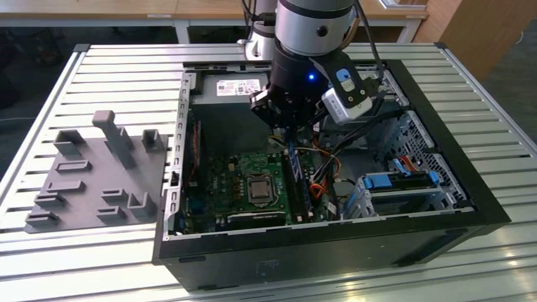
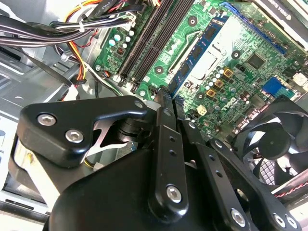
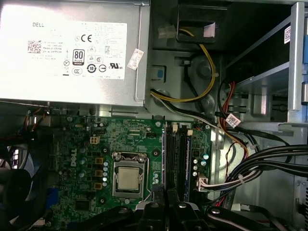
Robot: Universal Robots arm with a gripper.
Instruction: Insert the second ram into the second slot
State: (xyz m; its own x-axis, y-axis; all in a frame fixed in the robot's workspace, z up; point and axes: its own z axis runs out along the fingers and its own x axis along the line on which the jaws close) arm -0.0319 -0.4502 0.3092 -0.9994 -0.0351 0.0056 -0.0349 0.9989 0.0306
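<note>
The second ram (image 2: 197, 48) is a narrow blue board with dark chips, and my gripper (image 2: 167, 96) is shut on one end of it. It hangs level over the green motherboard (image 2: 240, 72), apart from it. In the first wrist view the stick (image 3: 164, 156) shows edge-on, running out from between the fingertips of the gripper (image 3: 165, 195) along the near side of the black memory slots (image 3: 175, 159). A blue edge lines the far side of those slots. In the exterior view the gripper (image 1: 290, 129) reaches down into the open computer case (image 1: 336, 251).
A silver power supply (image 3: 72, 48) fills the case's far end. The processor socket (image 3: 129, 178) lies beside the slots. Bundled cables (image 3: 260, 163) run on their other side. A black fan (image 2: 274, 144) is close by. A grey fixture plate (image 1: 92, 176) lies at the exterior view's left.
</note>
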